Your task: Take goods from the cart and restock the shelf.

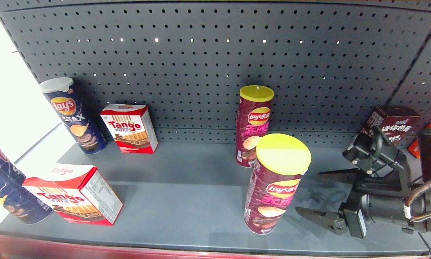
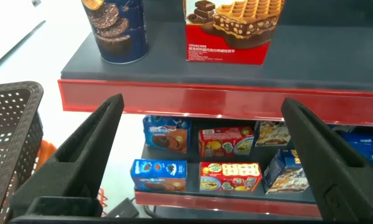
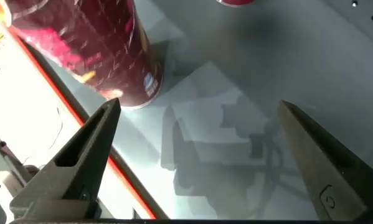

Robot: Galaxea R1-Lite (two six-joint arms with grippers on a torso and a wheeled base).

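The right pincer lay low over the dark grey metal shelf, its fingers spread wide with nothing between them. Just beside its fingertips, toward the robot's left, the maroon cardboard crisp tube with a yellow plastic lid stood upright near the shelf's front edge. A second tube of the same kind stood farther back. The left pincer hung wide apart and empty before the shelf's red front strip, with a dark perforated plastic basket near it.
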